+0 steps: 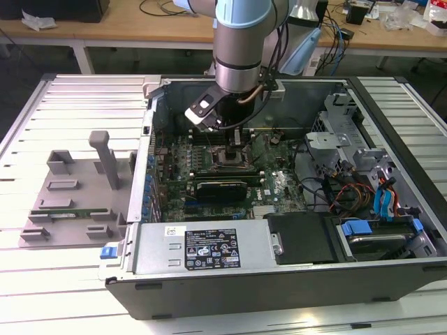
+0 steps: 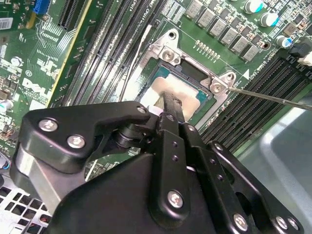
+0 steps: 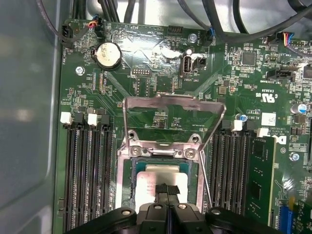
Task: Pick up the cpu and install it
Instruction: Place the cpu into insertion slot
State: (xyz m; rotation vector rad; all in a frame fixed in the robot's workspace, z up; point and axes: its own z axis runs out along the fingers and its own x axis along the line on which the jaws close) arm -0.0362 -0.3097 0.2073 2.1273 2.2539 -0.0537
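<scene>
seating the cpu level in its socket

at the exterior view's left a grey fixture (image 1: pixel 70 202) lies on the desk (image 1: pixel 63 300). to its right the open computer case (image 1: pixel 157 255) holds the motherboard (image 1: pixel 272 185), with the pincer (image 1: pixel 234 139) low over the socket. in both wrist views the cpu (image 3: pixel 146 185) lies inside the socket frame (image 3: pixel 123 180), whose load plate (image 3: pixel 173 117) stands raised. the pincer's fingers are pressed together with nothing between them, tips on or just above the chip's metal top. done well, i judge, the chip sits flat and square to the frame under light, straight pressure, clear of the thin lever (image 2: pixel 273 99).
</scene>
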